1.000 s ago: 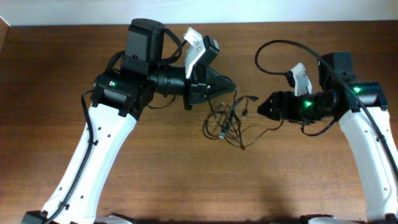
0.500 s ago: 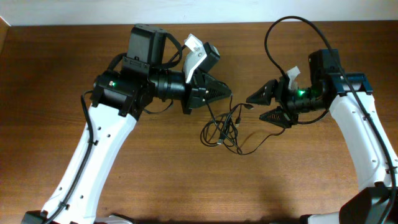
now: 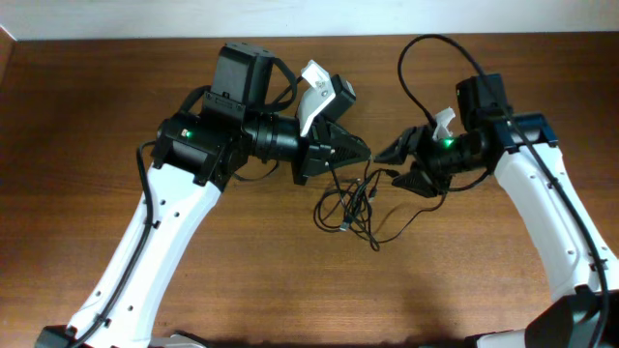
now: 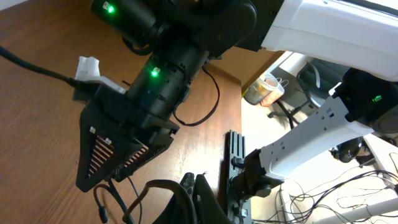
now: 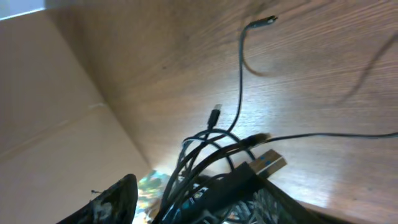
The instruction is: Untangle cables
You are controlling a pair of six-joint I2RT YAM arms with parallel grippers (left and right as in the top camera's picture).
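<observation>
Between the grippers above the table [image 3: 242,280], the cables [image 3: 350,205] hang loosely tangled. Left gripper [image 3: 360,152] appears pinched shut on an upper strand, probably anchoring it. Right gripper [image 3: 398,166] gapes wide at the tangle's edge, holding nothing, likely lining up to pull a strand free.

Tight squeeze mid-table: left gripper [image 3: 366,150] and right gripper [image 3: 389,168] almost nose to nose right over the cables [image 3: 350,205], white left forearm [image 3: 160,242] and right forearm [image 3: 561,227] walling the sides, bare table [image 3: 387,290] open between them.

Brown wooden table [image 3: 290,280], perhaps a cup [image 4: 268,87]
</observation>
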